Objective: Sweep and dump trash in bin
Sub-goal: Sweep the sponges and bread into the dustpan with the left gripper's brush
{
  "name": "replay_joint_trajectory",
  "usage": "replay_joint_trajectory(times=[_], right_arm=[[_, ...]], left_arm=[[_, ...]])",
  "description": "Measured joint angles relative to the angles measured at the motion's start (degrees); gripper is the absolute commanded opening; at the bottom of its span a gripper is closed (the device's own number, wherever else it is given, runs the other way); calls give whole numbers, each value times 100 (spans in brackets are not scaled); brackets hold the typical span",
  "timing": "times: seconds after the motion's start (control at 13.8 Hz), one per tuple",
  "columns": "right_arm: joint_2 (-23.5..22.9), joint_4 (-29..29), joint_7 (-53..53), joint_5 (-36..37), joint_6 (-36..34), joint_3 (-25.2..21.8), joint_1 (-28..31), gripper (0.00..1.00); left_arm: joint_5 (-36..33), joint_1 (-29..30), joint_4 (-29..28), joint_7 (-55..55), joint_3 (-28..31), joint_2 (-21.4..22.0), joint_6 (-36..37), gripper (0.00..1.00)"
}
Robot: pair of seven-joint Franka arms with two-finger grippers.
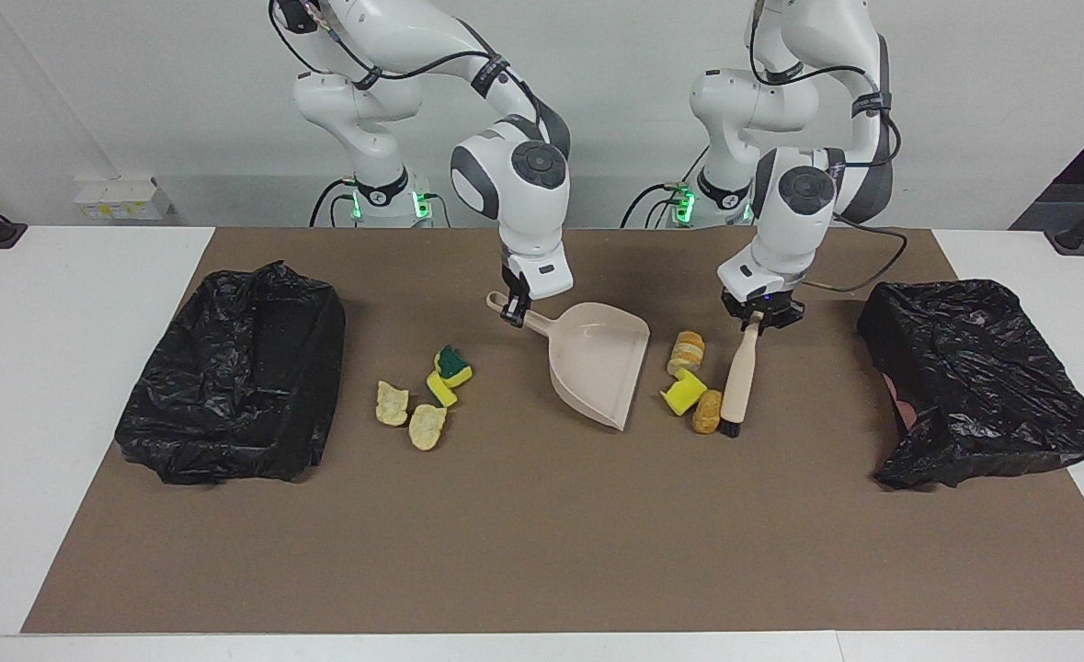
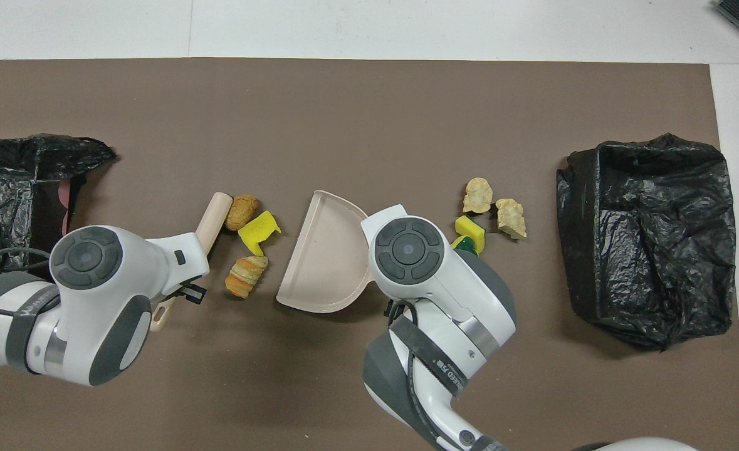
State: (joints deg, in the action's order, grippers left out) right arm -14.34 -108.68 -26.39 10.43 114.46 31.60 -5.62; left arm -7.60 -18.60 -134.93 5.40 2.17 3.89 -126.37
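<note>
Two black bin bags (image 1: pixel 233 372) (image 1: pixel 978 382) flank the trash (image 1: pixel 689 382).

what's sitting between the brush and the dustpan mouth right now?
Three scraps, clearest in the overhead view: a brown chunk against the brush, a yellow sponge piece and a striped bread roll, short of the dustpan.
</note>
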Motion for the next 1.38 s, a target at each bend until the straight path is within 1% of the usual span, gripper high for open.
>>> replay_joint_trajectory(times=[0.22,0.36,0.58,0.72,0.8,0.94,1.01,1.23,1.38], right_arm=[[-17,-28,3,-25,-139,-5,3,0],[-56,-38,14,-173,-274,-24,10,0],[-57,-38,14,-257,-288,-45,20,0],[-57,-37,14,-260,-290,-44,20,0],[-57,-37,14,-260,-290,-44,20,0],[-57,-37,14,-260,-290,-44,20,0],[-57,-37,14,-260,-290,-44,20,0],[-57,-35,-115,-251,-290,-45,20,0],[-57,-34,-584,-182,-290,-51,24,0]], left_arm=[[69,-617,-53,-640,-29,57,1,0],[456,-1161,-53,-1055,-48,75,-4,0],[1022,-1911,-10,-1690,-61,129,-31,0],[1113,-2262,108,-2202,-69,145,-31,0],[1117,-2338,188,-2371,-71,146,-31,0],[1121,-2330,326,-2449,-6,159,36,0],[1123,-2272,410,-2456,47,177,202,0],[1124,-1767,636,-2482,124,335,985,0],[1123,-1356,594,-2607,145,489,1380,0]])
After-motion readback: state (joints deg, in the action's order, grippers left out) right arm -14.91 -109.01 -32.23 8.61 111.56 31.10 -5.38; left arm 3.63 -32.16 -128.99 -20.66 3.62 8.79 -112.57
